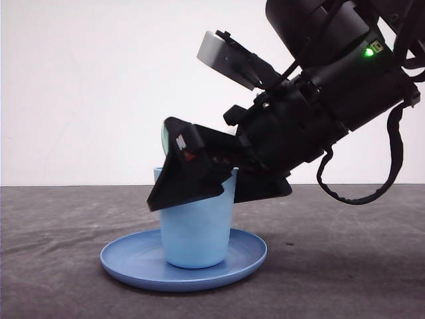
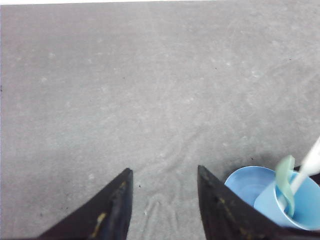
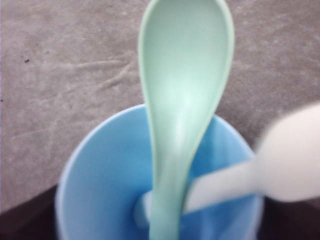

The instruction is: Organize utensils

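Observation:
The mint-green spoon [image 3: 187, 75] stands handle-down in the light blue cup [image 3: 105, 170], its bowl sticking up above the rim. The white fork [image 3: 290, 155] leans in the same cup, blurred. In the front view the cup [image 1: 197, 232] stands on the round blue plate [image 1: 133, 262], and my right gripper [image 1: 174, 166] hangs over its rim with the spoon's tip [image 1: 164, 137] peeking out behind it. Its dark fingers sit wide apart either side of the cup, open. My left gripper [image 2: 164, 172] is open over bare table, left of the cup [image 2: 305, 205].
Grey mat [image 1: 345, 266] covers the table around the plate. A white wall stands behind. The right arm's black body and looping cable [image 1: 358, 193] hang above the table to the right of the cup.

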Available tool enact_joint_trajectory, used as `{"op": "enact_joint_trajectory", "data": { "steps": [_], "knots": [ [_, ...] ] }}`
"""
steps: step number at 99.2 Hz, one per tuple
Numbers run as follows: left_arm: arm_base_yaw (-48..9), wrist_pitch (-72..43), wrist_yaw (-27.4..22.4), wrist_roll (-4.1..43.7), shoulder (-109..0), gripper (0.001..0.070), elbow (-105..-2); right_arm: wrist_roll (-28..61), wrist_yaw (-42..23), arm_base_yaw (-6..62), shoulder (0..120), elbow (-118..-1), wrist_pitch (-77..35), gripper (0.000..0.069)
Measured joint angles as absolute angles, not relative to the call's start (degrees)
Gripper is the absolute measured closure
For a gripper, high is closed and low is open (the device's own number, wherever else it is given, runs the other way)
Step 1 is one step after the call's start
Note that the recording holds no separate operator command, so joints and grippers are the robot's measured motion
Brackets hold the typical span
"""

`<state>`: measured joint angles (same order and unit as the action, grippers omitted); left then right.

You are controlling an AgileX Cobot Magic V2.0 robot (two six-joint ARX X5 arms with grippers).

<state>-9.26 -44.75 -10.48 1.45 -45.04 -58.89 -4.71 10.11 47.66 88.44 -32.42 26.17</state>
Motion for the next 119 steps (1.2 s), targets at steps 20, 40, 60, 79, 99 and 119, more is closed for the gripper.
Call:
{"op": "enact_joint_trajectory", "data": {
  "steps": [20,40,60,79,99,119],
  "knots": [
    [-9.26,-44.75,-10.48,1.45,-45.04,0.0473,-58.89,-5.08,10.15,47.35,86.52,-32.42,19.79,0.0011],
    [-9.26,-44.77,-10.48,1.45,-45.04,0.0473,-58.89,-5.45,9.96,45.36,77.52,-32.42,5.91,0.0011],
    [-9.26,-44.75,-10.48,1.48,-45.04,0.0473,-58.89,-5.39,4.67,40.91,64.95,-32.42,-13.63,0.0011],
    [-9.26,-44.75,-10.48,1.48,-45.04,0.0473,-58.89,-6.76,2.09,32.03,53.06,-35.48,-29.76,0.0011],
    [-9.26,-44.82,-10.48,1.45,-45.04,0.0473,-58.89,-7.46,1.83,20.34,48.03,-46.33,-42.57,0.0011],
    [-9.26,-47.99,-9.34,1.45,-45.04,0.0474,-58.89,-5.98,1.91,11.33,48.03,-53.15,-49.19,0.0011]
  ]
}}
